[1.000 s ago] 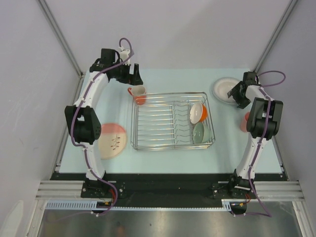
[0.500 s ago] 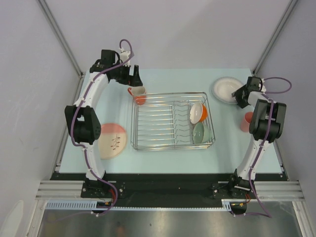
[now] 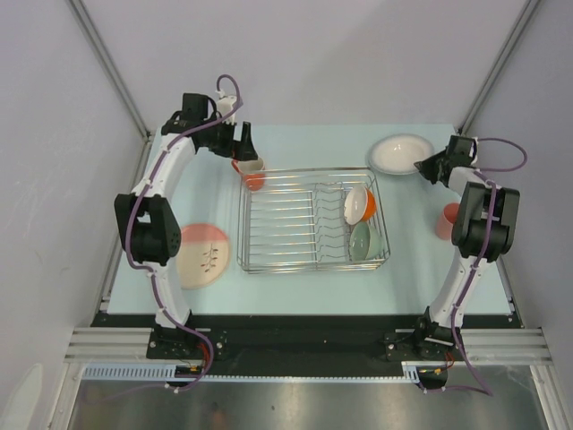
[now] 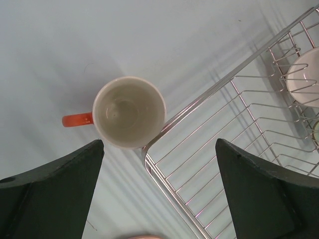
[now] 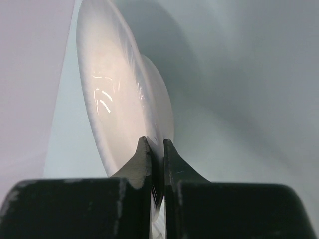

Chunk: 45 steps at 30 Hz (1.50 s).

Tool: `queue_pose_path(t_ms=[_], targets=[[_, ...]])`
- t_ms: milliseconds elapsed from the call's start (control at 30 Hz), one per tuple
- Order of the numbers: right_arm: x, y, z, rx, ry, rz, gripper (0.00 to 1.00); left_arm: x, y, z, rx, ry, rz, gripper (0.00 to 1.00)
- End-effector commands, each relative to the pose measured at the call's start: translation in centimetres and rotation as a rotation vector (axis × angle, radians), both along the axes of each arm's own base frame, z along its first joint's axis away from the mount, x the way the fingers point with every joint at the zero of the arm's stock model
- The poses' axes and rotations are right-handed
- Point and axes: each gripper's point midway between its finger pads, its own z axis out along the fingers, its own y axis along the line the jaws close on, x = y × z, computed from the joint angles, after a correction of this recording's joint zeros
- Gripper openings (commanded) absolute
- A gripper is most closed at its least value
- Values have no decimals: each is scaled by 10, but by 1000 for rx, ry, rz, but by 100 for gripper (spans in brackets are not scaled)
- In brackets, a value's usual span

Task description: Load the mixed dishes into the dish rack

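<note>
My right gripper (image 3: 431, 166) is shut on the right rim of the white plate (image 3: 399, 153), which is tilted on edge between its jaws (image 5: 157, 142) in the right wrist view. My left gripper (image 3: 243, 143) hangs open above the orange mug (image 3: 253, 173), which stands upright by the far left corner of the dish rack (image 3: 309, 169). In the left wrist view the mug (image 4: 129, 112) lies ahead of the open gripper (image 4: 159, 144). The orange-and-white bowl (image 3: 360, 205) and pale green bowl (image 3: 361, 239) stand in the rack's right end. The pink plate (image 3: 204, 254) lies left of the rack.
The pink tumbler (image 3: 443, 220) stands right of the rack, partly behind the right arm. The rack's corner wire (image 4: 209, 94) runs close beside the mug. Grey walls close in on the table's far, left and right sides.
The right gripper closed on the white plate's rim and the plate shifted left and toward the back, tilting up. The left gripper moved slightly closer over the mug.
</note>
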Motion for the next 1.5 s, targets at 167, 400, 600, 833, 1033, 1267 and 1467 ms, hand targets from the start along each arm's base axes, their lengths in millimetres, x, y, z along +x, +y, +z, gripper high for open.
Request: queue_pose_path(t_ms=[167,400,600,833,1033,1267,1467], targets=[[-16,9,47,-339,113,115,0,-6,0,34,-13,-88,-28,100],[24,35,163,-656,-39,261,0,-21,2,48,1,-74,-68,100],[27,45,258,-901,-258,264,0,-34,6,64,-21,-76,-76,100],[2,95,324,-1216,-459,452,0,-35,9,58,-31,-56,-73,100],[-33,141,365,-1316,-770,657,0,-35,7,59,-45,-59,-72,100],[-66,180,375,-1349,-905,914,0,-37,13,51,-31,-48,-60,100],[-93,215,344,-1311,-996,1249,0,-35,13,47,-35,-45,-54,100]])
